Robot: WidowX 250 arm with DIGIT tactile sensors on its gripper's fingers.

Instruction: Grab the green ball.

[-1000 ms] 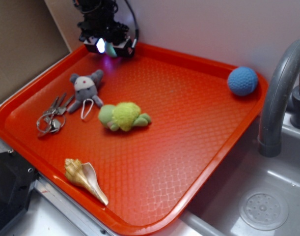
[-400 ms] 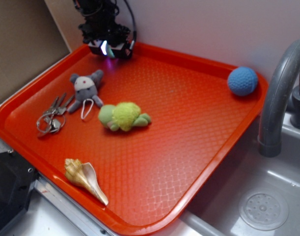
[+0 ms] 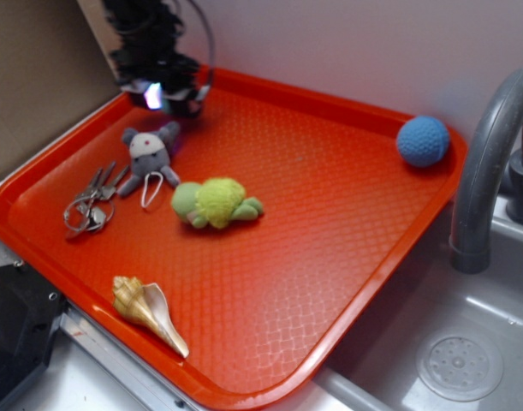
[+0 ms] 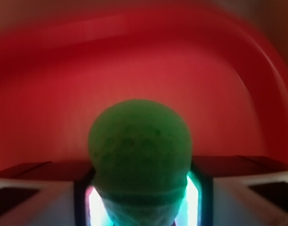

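Observation:
In the wrist view the green ball (image 4: 139, 150) fills the middle bottom, held between my two fingers (image 4: 49, 188), which press on its left and right sides. My gripper (image 4: 140, 188) is shut on it above the red tray (image 4: 134, 61). In the exterior view my gripper (image 3: 163, 90) hovers at the tray's far left corner, just above the tray (image 3: 312, 171), with a bright light at its tip. The ball itself is hidden there by the gripper body.
On the tray lie a grey plush mouse (image 3: 148, 154), a bunch of keys (image 3: 90, 205), a yellow-green plush turtle (image 3: 214, 203), a seashell (image 3: 148, 310) and a blue ball (image 3: 422, 141). A grey tap (image 3: 488, 171) and sink (image 3: 449, 360) stand to the right.
My gripper has moved left and a little toward the front from the tray's far edge, carrying the ball. The other things on the tray have not moved.

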